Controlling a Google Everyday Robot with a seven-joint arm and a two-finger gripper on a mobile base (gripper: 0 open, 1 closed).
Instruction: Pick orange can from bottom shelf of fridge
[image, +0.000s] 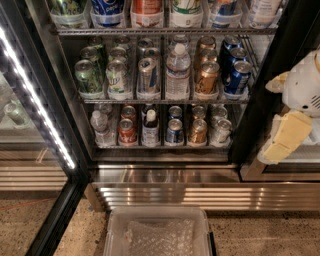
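One orange can (198, 131) upright, top up; claw (283, 142) at right edge

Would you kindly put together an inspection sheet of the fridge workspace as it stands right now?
Surface: bottom shelf, a wire rack stocked with drinks in rows.
Job's things: orange can upright in the front row, between a blue can and a silver can; fridge appears to stand open.
Clutter: red can, dark bottle and water bottle on the same shelf; clear plastic bin on the floor in front.
Grippers: gripper at the right edge, outside the fridge, well apart from the orange can.
Cables: nothing seen.
Surroundings: lit LED strip on the left; speckled floor.
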